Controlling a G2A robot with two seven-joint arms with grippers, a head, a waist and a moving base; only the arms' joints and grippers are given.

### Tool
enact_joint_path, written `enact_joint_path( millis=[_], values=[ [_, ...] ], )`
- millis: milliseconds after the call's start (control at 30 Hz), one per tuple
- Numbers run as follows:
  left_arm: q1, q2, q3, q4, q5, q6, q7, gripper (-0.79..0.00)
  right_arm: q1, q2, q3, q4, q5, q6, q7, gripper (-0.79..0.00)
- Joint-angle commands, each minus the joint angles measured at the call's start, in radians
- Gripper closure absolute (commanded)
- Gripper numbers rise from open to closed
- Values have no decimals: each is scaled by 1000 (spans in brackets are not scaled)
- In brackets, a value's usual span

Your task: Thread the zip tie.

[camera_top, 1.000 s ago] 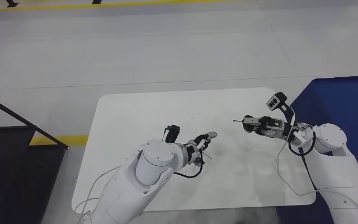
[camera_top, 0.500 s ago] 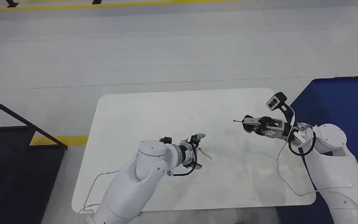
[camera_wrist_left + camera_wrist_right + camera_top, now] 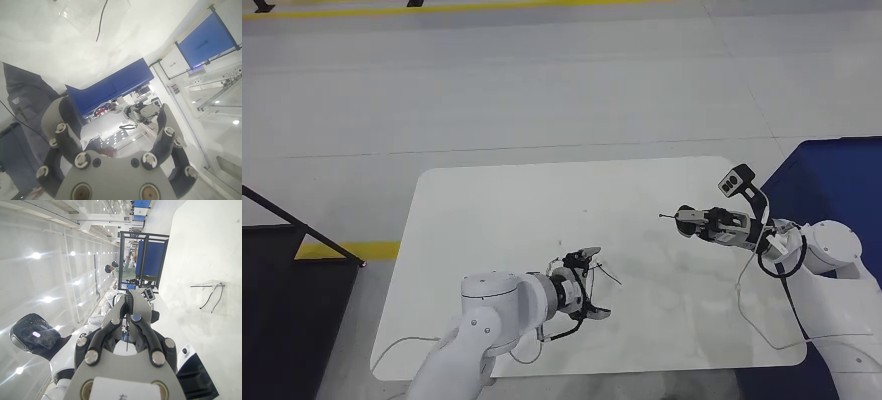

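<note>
Left gripper (image 3: pixel 596 283), wide open and empty, has drawn back over the bench (image 3: pixel 492 210). Right gripper (image 3: pixel 682 217) stays clamped on the zip tie (image 3: pixel 667 215).

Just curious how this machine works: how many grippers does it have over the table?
2. The left gripper hangs open over the table, near its front middle; the right gripper is farther right, shut on the zip tie.

White desk (image 3: pixel 482 210) faintly smudged grey, black ribbed zip tie (image 3: pixel 129 303), silver-grey right gripper (image 3: pixel 130 294) with black links, grey left gripper (image 3: pixel 113 106) with black pads (image 3: pixel 67 115), black spare ties (image 3: pixel 207 300) on clear plastic sheet (image 3: pixel 224 306), deep blue panel (image 3: pixel 842 185), yellow floor stripe (image 3: pixel 352 250), pale grey floor (image 3: pixel 542 80).
</note>
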Motion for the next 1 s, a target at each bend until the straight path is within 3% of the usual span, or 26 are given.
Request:
enact_joint_path(
  millis=[0, 167, 267, 467, 667, 733, 800, 867, 967],
  values=[
    [-1, 0, 1, 0, 2, 1, -1, -785, 0, 0, 0, 0, 0, 0, 0, 0],
    [1, 0, 0, 8, 9, -7, 4, -785, 0, 0, 0, 0, 0, 0, 0, 0],
    [-11, -5, 37, 43, 50, -68, 30, -785, 0, 0, 0, 0, 0, 0, 0, 0],
    [-96, -33, 98, 140, -111, -172, 80, -785, 0, 0, 0, 0, 0, 0, 0, 0],
    [-202, -65, 166, 247, -241, -283, 206, -785, 0, 0, 0, 0, 0, 0, 0, 0],
    [-235, -72, 169, 288, -279, -316, 264, -665, 0, 0, 0, 0, 0, 0, 0, 0],
    [-257, -79, 189, 303, -317, -330, 312, -739, 0, 0, 0, 0, 0, 0, 0, 0],
    [-276, -83, 200, 325, -345, -329, 352, -656, 0, 0, 0, 0, 0, 0, 0, 0],
    [-293, -89, 224, 337, -344, -368, 414, -705, 0, 0, 0, 0, 0, 0, 0, 0]
  ],
)
